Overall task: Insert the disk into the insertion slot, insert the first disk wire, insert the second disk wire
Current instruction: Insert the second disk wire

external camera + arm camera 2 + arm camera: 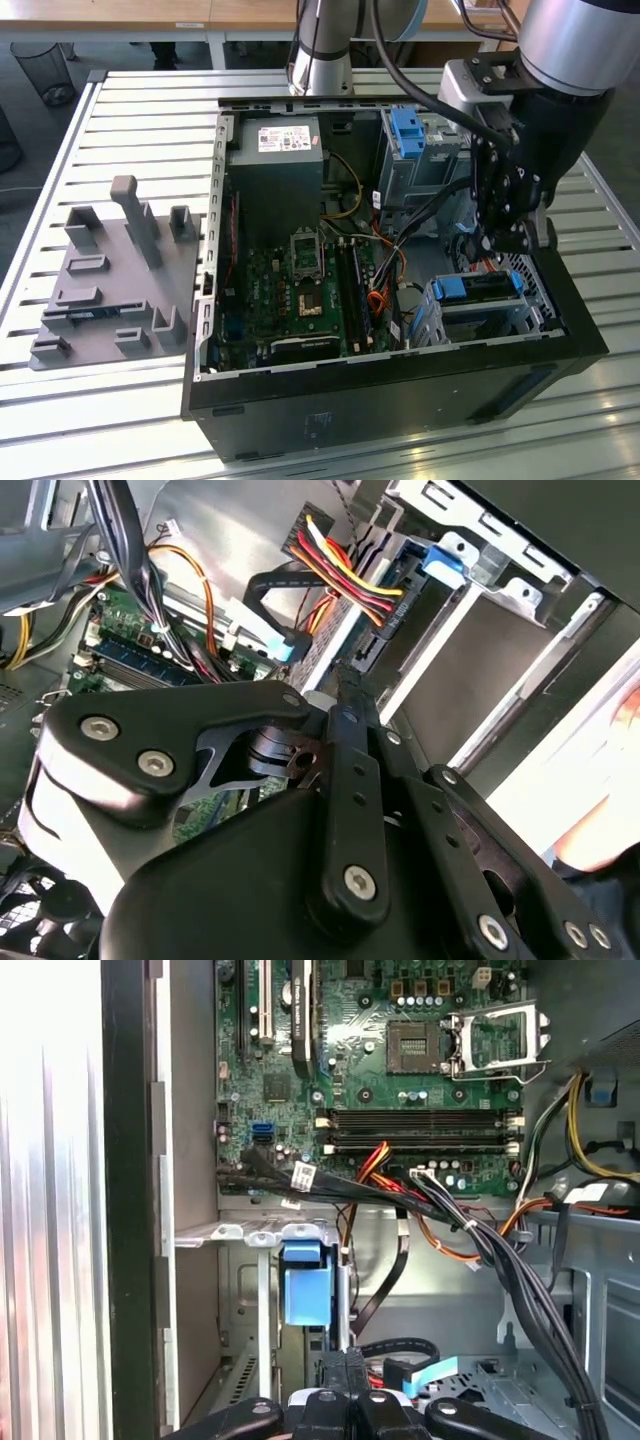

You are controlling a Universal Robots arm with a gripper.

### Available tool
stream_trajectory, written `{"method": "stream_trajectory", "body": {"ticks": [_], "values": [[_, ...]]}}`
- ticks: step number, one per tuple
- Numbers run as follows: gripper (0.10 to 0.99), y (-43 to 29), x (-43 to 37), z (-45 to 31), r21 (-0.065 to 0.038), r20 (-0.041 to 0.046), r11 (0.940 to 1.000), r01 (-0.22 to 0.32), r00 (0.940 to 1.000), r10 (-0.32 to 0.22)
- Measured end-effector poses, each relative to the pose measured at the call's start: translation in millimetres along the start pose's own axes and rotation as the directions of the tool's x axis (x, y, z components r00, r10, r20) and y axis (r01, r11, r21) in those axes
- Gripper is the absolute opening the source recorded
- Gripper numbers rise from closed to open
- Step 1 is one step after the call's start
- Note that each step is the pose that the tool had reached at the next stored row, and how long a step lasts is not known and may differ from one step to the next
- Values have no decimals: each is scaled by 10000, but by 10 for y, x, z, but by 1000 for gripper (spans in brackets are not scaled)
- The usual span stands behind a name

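The slatted bench [130, 110] carries an open computer case [400, 400], and the arm reaches down into the end of it away from the motherboard [400, 1060]. The gripper [490, 245] hangs just above the insertion slot [500, 322], the low perforated cage directly under the jaws. The disk [478, 288] in its blue frame looks already seated in that bay, so the work in hand is judged to be the first wire. In both wrist views the jaws appear drawn together, and nothing can be made out between them. Just ahead of the jaws in the second wrist view hangs a black plug on red and yellow leads [385, 615], and to one side a flat cable with a pale blue end [272, 645]; both are close to the gripper [338, 685] but apart from it. Doing this step well probably means gripping the stiff plug body rather than the leads, squaring it to the disk's port, pushing straight and gently, and keeping clear of the black cable bundle [520, 1280].
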State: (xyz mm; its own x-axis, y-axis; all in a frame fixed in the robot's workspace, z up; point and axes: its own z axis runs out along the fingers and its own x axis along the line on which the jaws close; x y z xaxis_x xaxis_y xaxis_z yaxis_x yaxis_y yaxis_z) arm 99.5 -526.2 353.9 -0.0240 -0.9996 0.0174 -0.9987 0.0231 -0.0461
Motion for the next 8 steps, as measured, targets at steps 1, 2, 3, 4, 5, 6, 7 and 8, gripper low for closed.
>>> {"method": "stream_trajectory", "body": {"ticks": [1,2,3,4,5,6,7,8], "values": [[106,2,-10,0,0,1,10000,-1,10000,1],[106,5,-17,-1,0,3,10000,-2,10000,2],[106,6,-27,-1,0,7,10000,-1,10000,1],[106,5,-38,-3,-1,10,10000,0,10000,0],[106,5,-45,-7,-6,14,10000,0,10000,0],[106,6,-49,-13,-13,15,10000,-1,10000,1],[106,6,-52,-19,-20,17,10000,-1,10000,1],[106,6,-57,-26,-28,18,10000,-2,10000,2]]}}
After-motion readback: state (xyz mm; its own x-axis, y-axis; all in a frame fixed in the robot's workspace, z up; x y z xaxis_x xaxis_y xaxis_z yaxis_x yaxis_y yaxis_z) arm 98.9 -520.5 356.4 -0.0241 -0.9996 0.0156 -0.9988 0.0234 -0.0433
